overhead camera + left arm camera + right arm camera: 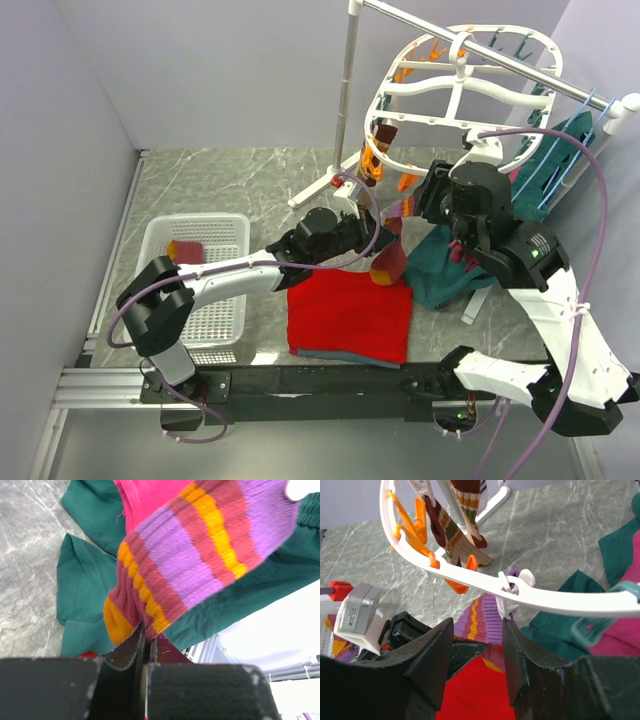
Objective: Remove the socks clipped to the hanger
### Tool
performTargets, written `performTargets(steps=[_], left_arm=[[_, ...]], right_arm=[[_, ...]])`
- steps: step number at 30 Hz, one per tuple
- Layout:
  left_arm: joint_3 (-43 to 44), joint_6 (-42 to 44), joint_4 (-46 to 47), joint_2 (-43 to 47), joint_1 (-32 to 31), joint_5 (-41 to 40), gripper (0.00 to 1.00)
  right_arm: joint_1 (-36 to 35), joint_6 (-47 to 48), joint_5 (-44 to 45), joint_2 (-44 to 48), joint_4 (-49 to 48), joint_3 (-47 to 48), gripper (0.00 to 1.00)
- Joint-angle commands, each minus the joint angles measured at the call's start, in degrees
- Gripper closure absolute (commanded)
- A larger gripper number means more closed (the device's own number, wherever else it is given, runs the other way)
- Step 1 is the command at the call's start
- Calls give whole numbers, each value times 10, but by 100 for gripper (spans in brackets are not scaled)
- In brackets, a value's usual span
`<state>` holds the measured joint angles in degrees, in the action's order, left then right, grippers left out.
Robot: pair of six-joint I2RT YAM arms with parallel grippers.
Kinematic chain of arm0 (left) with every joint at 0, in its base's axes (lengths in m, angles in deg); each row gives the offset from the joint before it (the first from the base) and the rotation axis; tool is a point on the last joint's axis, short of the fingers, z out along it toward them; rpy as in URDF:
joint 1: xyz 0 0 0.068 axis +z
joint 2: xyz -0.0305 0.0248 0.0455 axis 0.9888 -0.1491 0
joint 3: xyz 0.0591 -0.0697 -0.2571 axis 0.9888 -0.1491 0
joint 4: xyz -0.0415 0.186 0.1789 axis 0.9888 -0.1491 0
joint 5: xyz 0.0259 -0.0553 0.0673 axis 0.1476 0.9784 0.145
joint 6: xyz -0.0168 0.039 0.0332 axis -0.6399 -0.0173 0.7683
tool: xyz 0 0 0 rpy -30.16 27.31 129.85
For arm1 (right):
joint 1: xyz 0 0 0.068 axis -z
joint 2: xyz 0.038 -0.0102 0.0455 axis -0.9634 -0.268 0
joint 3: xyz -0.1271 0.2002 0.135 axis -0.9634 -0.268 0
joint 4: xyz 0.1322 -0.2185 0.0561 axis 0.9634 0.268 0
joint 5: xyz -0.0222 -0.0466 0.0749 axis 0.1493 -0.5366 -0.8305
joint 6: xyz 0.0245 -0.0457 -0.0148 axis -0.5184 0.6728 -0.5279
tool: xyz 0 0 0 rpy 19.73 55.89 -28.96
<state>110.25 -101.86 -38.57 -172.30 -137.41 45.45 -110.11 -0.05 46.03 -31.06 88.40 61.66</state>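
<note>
The left end effector (pixel 146 639) is shut tight on the lower end of a purple striped sock (pixel 200 555), beside its orange patch; no gap is seen between the jaws. From this grip the sock is seen to run up and rightward, above the red cloth (pixel 350 315) and teal garment (pixel 85 580) on the bench (pixel 230 175), to a white peg (pixel 512 585) on the rim of the hanger (pixel 470 572), where its cuff is clipped. The right end effector (pixel 476 647) is part open with nothing held. The peg and sock top are framed between its fingers, though contact with either cannot be told.

Hazards, as judged: if the sock is pulled while the peg is shut, the hanger may be tilted or swung on its rail, and the brown sock (pixel 465 505) beside it may be shaken loose. The knit may be overstretched, or slipped from the narrow grip. If the right fingers are closed on the rim instead of the peg, no release would be obtained.
</note>
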Motion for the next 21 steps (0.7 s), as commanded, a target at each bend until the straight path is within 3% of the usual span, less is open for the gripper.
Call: performTargets(steps=[1,10,16,21], left_arm=[[2,-9,4,24,-4,13,99],[-2,-17,7,36,-8,26,99],[-9,-16,2,52,-9,25,99],[-9,-25,8,51,-11,38,99]], right_arm=[[-3,13,12,19,3,4,48],[28,32,26,38,-22,-16,47],[104,49,-90,77,-95,-76,47],[118,56,-137,103,-173,-132,47]])
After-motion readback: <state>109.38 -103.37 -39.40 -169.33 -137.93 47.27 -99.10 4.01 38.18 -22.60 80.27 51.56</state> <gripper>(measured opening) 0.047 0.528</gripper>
